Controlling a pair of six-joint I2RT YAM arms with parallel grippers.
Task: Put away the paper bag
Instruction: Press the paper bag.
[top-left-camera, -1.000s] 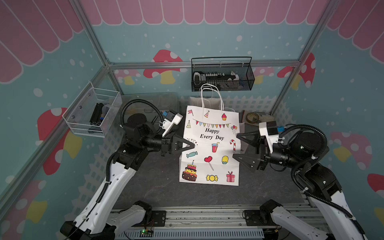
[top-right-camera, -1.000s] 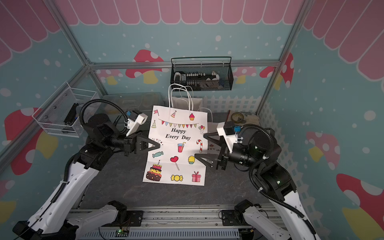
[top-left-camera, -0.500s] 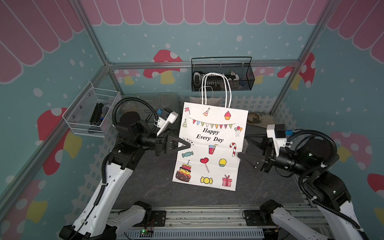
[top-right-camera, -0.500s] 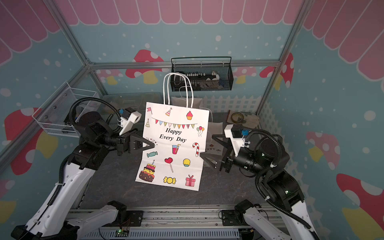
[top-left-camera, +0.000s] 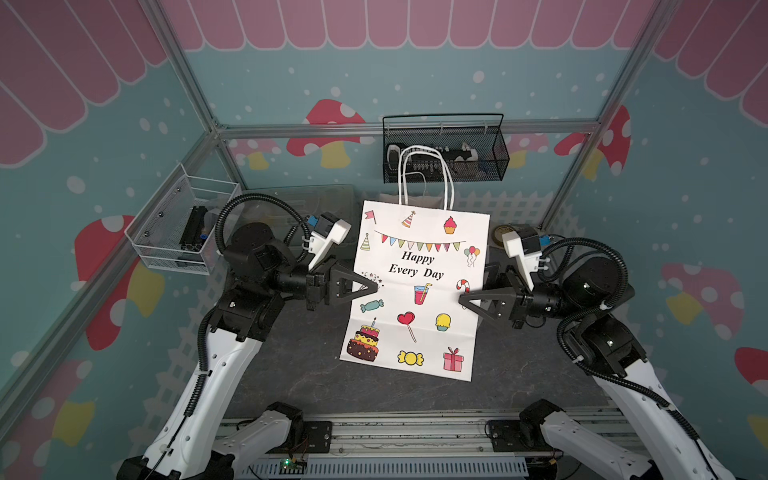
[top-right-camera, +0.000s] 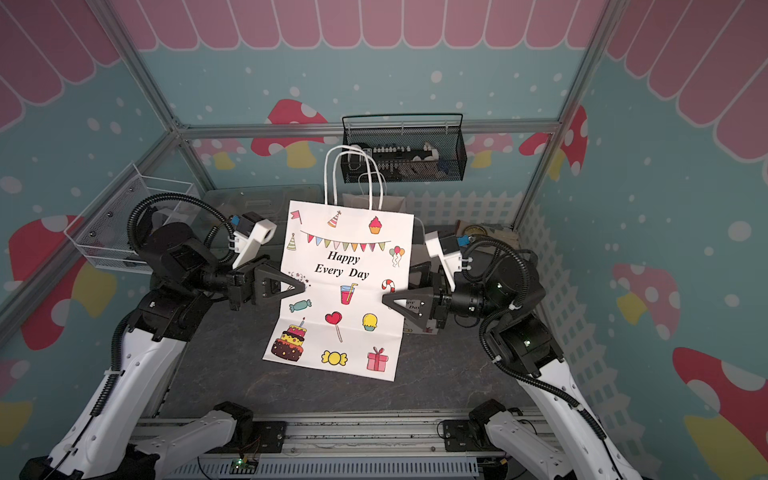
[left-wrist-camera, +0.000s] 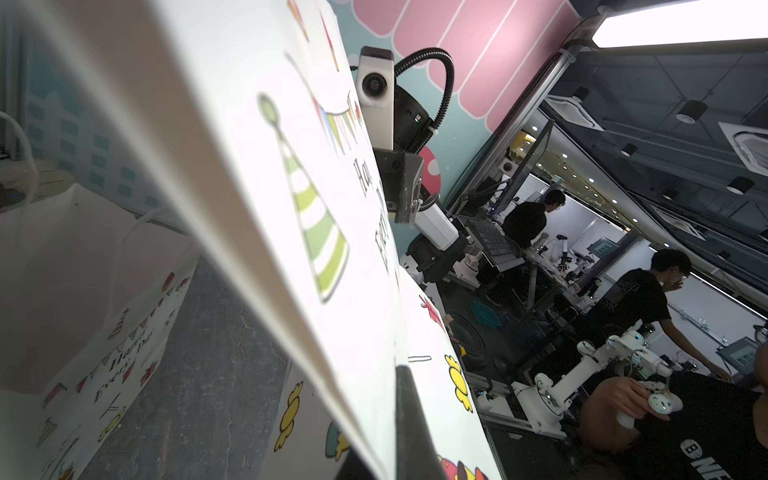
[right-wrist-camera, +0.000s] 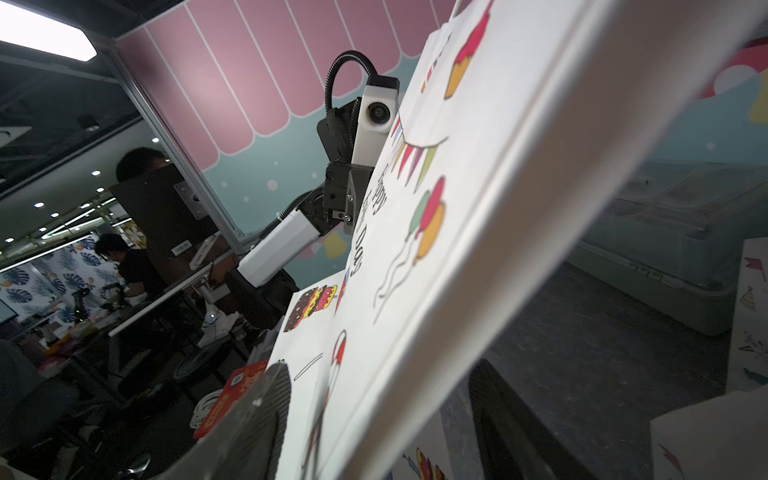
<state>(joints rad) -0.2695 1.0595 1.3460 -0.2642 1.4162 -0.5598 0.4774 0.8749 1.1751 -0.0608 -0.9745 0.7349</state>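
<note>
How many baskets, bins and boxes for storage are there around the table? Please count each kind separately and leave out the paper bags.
Black mesh wall basket: 1
White wire wall bin: 1
Translucent lidded box: 1
Total: 3

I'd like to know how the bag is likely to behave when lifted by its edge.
Likely light: the left gripper pinches one edge of the bag. Probably floppy: it is flat, with fold creases. Thin paper may tear at the pinch.
</note>
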